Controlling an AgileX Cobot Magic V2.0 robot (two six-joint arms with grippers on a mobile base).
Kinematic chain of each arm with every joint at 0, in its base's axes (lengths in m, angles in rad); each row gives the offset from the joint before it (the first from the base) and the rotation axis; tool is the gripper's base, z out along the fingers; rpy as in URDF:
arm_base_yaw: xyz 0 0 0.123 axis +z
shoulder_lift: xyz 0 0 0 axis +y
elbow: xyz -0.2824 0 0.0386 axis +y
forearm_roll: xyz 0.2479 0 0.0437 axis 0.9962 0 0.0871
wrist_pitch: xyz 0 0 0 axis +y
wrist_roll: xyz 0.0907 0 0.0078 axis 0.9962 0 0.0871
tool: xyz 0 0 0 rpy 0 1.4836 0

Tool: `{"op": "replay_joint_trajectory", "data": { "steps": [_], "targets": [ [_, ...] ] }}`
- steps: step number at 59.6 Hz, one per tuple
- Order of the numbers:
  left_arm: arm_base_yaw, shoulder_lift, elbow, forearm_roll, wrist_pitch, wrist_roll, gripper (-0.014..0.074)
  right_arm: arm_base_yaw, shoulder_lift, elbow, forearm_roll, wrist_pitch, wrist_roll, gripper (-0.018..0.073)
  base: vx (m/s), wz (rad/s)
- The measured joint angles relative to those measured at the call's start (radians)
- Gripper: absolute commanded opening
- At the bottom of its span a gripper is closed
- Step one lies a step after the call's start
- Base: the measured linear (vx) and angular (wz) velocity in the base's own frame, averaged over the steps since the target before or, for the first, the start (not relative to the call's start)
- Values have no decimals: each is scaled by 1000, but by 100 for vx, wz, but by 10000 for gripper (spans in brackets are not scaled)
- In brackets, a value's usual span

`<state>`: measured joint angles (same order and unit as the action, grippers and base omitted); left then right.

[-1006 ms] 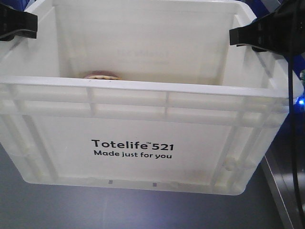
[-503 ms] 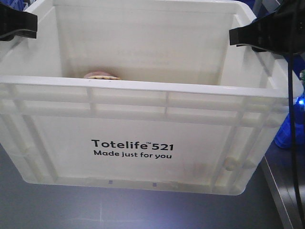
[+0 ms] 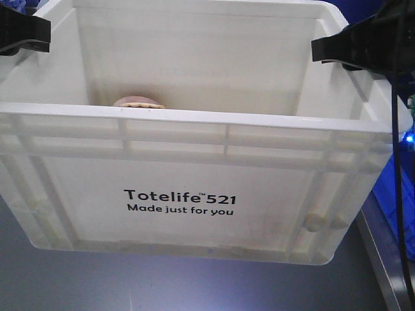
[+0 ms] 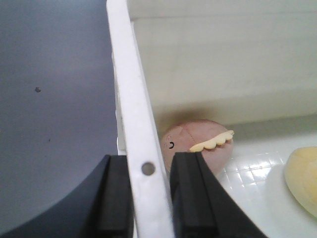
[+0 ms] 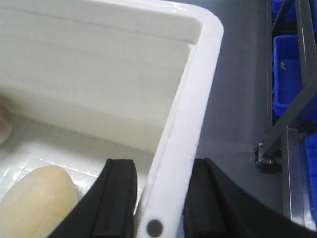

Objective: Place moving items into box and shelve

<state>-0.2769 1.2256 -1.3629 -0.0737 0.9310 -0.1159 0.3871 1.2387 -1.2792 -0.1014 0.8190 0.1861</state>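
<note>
The white box (image 3: pixel 207 162), printed "Totelife 521 Made just for you", fills the front view, and each arm grips one of its short sides. The left gripper (image 4: pixel 147 163) is clamped across the box's left rim, one black finger (image 4: pixel 116 198) outside the wall and the other inside, both pressed against the plastic. The right gripper (image 5: pixel 161 171) pinches the box's right rim in the same way, near the rounded corner. Inside the box, a tan bun (image 4: pixel 198 144) with a scalloped yellow seam lies on the floor at the foot of the left wall, just beyond the left gripper's inner finger. A pale yellow lump (image 5: pixel 34 203) lies on the box floor nearer the right wall. The box seems to hang clear of the grey surface (image 3: pixel 97 285) beneath it, though the angle leaves that uncertain. Blue bins (image 5: pixel 290 64) stand beyond the box's right side.
</note>
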Motion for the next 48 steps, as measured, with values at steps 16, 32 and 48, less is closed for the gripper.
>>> {"op": "replay_joint_trajectory", "data": {
  "steps": [16, 32, 48],
  "targets": [
    [0, 0, 0, 0, 0, 0, -6, 0, 0, 0, 0, 0, 0, -6, 38, 0],
    [0, 0, 0, 0, 0, 0, -6, 0, 0, 0, 0, 0, 0, -6, 38, -1],
    [0, 0, 0, 0, 0, 0, -6, 0, 0, 0, -1, 0, 0, -6, 37, 1]
  ]
}}
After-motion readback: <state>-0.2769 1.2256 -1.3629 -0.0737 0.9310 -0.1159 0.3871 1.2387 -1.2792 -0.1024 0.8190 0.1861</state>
